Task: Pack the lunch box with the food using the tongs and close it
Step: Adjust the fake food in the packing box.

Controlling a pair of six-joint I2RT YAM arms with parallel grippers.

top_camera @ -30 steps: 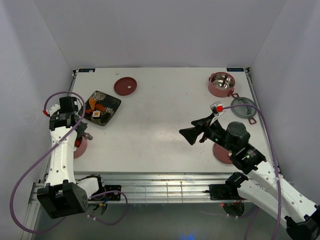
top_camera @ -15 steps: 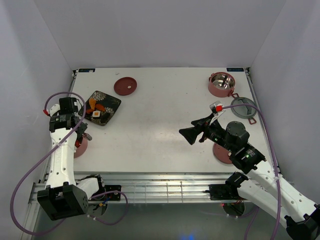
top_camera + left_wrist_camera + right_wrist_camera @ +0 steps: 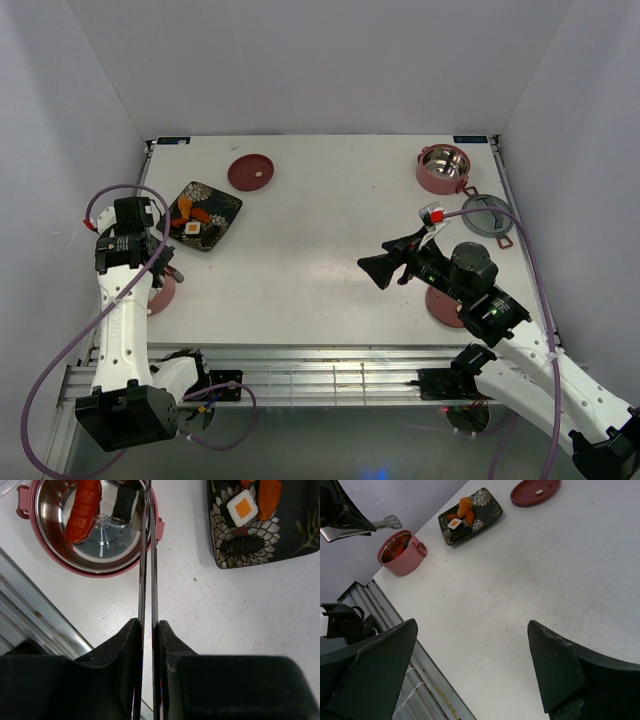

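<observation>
Gripping the tongs [image 3: 148,555], left gripper [image 3: 148,630] clamps both thin, springy, slick steel arms nearly together; tips hang over the lunch box tier [image 3: 95,573] beside the plate [image 3: 280,550]. Food [image 3: 242,507] there looks light, soft: pinch mid-body gently. Right gripper [image 3: 472,630] gaping, empty.

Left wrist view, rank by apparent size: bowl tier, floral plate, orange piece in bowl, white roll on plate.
1. bowl tier and floral plate: largest, but both are cropped by the frame, so not ranked against each other
2. orange piece
3. white roll

Silver tongs [image 3: 153,580] nearly closed over red tier [image 3: 95,571] holding two pieces [image 3: 82,507].
</observation>
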